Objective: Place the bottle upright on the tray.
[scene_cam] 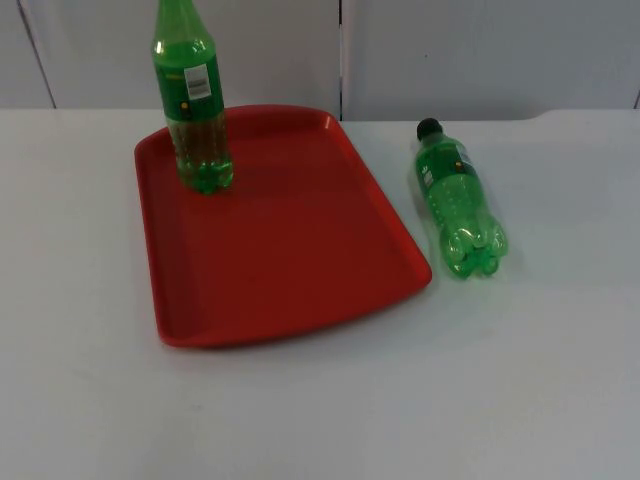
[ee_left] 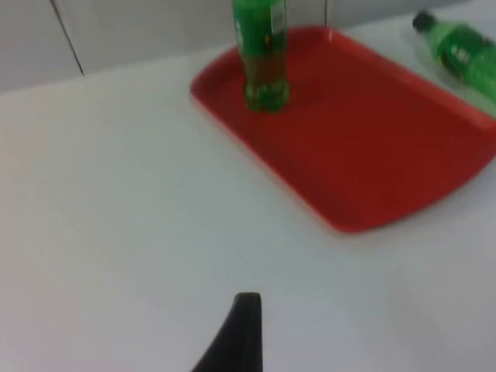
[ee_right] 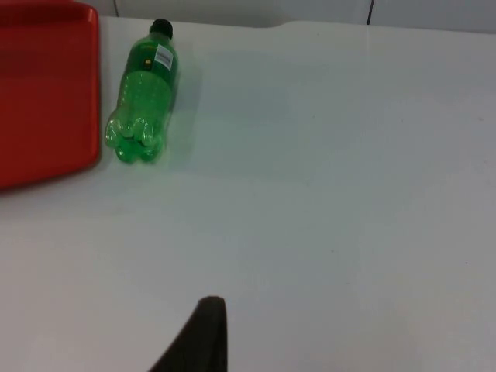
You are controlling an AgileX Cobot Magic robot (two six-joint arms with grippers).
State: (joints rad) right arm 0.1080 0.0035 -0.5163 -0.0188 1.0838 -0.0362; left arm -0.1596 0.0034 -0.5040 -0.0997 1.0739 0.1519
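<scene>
A green bottle with a black cap [scene_cam: 458, 200] [ee_right: 143, 101] [ee_left: 461, 50] lies on its side on the white table just right of the red tray [scene_cam: 290, 260] [ee_left: 372, 139] [ee_right: 39, 101], cap toward the wall. Another green bottle [scene_cam: 195, 110] [ee_left: 262, 54] stands upright in the tray's far left corner. My left gripper [ee_left: 240, 341] moves above bare table, well back from the tray's left side. My right gripper [ee_right: 198, 341] waits above bare table, well in front of the lying bottle. Neither gripper touches anything.
The grey partition wall [scene_cam: 450, 50] closes the table's far edge behind the tray and bottles. White table top [scene_cam: 500, 380] stretches in front of and to the right of the tray.
</scene>
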